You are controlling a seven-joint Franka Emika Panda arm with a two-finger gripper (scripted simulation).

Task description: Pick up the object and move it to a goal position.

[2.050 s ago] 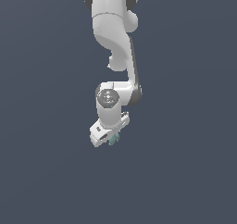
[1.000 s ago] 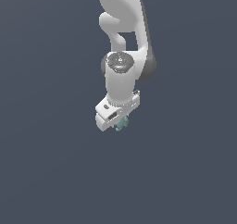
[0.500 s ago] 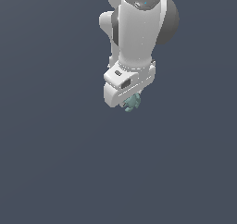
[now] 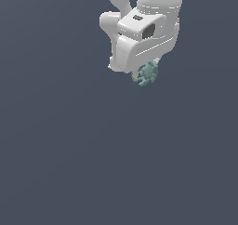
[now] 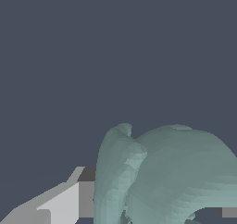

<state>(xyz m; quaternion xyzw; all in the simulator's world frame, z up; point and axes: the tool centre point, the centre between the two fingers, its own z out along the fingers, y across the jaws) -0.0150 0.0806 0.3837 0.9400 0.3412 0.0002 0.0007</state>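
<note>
Exterior view: object (image 4: 146, 74) within claw (image 4: 142, 73)

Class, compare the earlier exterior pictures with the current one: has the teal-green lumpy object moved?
Yes. The teal-green lumpy object, held in the tool, has moved up the exterior view and toward its right. With only a plain background there, this is judged against the picture's edges.

The white, blocky robot arm (image 4: 144, 24) reaches down, its hand (image 4: 145, 73) clamped around a small teal lump.
</note>
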